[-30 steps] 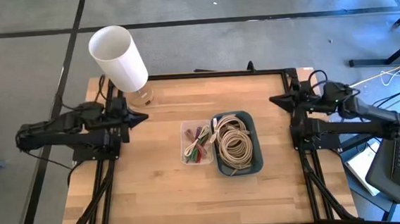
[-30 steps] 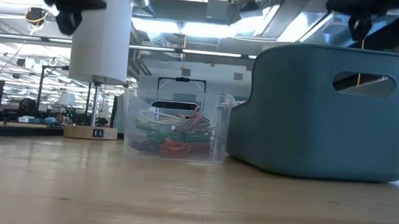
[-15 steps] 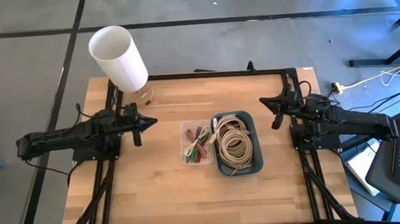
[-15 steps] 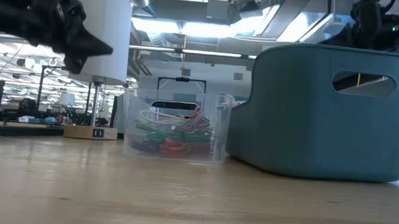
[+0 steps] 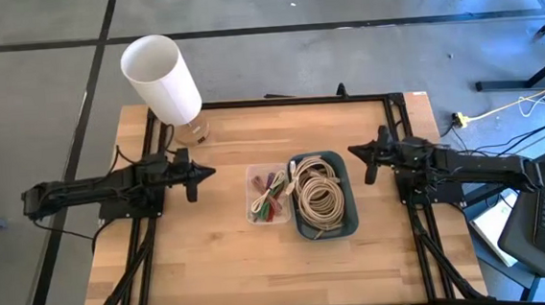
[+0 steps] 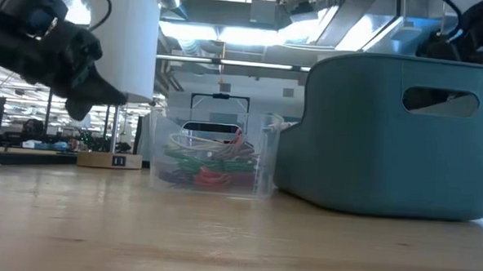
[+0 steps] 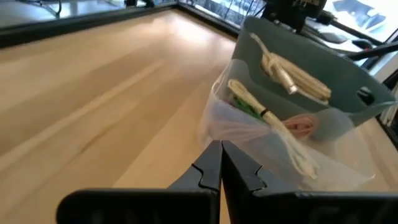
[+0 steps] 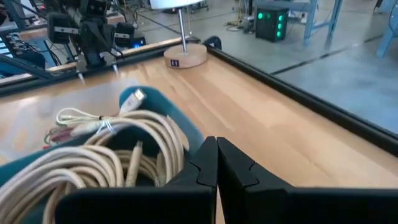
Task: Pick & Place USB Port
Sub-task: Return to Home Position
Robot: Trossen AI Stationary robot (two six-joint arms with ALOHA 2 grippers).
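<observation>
A teal bin (image 5: 345, 197) in the table's middle holds coiled cream USB cables (image 5: 318, 195); one plug (image 8: 133, 96) sticks up over the bin's rim. Against the bin's left side stands a clear plastic box (image 5: 269, 194) with green, red and cream cables, and one cream cable (image 7: 277, 126) hangs over its rim. My left gripper (image 5: 207, 171) is shut and hovers left of the clear box, fingertips (image 7: 221, 147) pointing at it. My right gripper (image 5: 352, 151) is shut, just right of the bin's far corner, above the table.
A lamp with a white cylinder shade (image 5: 162, 78) and a round wooden base (image 5: 192, 131) stands at the far left corner, just behind my left arm. Bare wood lies on the near side of the table (image 5: 261, 269) and between each gripper and the containers.
Both arms have reached in from the table's sides toward the containers in the middle. My left gripper has moved right and come down toward the clear box. My right gripper has moved left toward the teal bin. Both have stayed shut; the containers have not moved.
</observation>
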